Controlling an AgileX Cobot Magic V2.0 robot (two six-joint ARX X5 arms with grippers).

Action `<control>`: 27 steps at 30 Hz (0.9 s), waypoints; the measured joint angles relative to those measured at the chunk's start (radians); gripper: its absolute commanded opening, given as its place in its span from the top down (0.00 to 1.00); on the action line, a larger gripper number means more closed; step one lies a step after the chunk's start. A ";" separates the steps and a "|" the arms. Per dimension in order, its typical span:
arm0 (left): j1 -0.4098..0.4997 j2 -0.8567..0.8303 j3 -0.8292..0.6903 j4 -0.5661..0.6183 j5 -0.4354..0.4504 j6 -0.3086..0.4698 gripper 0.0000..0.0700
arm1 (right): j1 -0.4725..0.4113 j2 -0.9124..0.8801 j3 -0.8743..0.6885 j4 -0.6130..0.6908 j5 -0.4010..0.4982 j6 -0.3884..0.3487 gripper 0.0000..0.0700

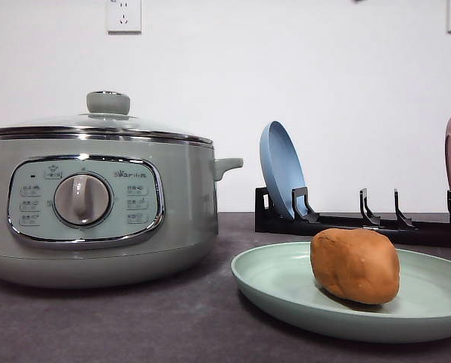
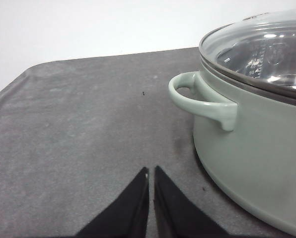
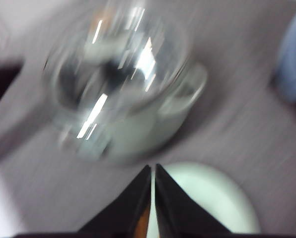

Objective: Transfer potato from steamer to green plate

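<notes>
potato [image 1: 355,265] lies on green plate [image 1: 286,291], task looks done | right gripper [image 3: 152,171] closed, empty, above plate, nearer arm | left gripper [image 2: 151,173] closed beside steamer [image 2: 257,148], lid on

The steamer [image 1: 97,204] carries small printed characters on its control panel [image 1: 84,200]. They are too tiny to read.
</notes>
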 measured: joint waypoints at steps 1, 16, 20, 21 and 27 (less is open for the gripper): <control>0.000 0.000 0.000 0.000 0.000 0.000 0.98 | -0.039 -0.029 -0.025 0.059 0.001 -0.001 1.00; 0.000 0.000 0.000 0.000 0.000 0.000 0.98 | -0.505 -0.537 -0.573 0.513 0.137 -0.007 1.00; 0.000 0.000 0.000 0.000 0.000 0.000 0.98 | -0.519 -0.658 -0.702 0.542 0.162 -0.013 1.00; 0.000 0.000 0.000 0.000 0.000 0.000 0.98 | -0.520 -0.686 -0.729 0.543 0.162 -0.013 1.00; 0.000 0.000 0.000 0.000 0.000 0.000 0.98 | -0.525 -0.811 -0.849 0.546 0.162 -0.013 1.00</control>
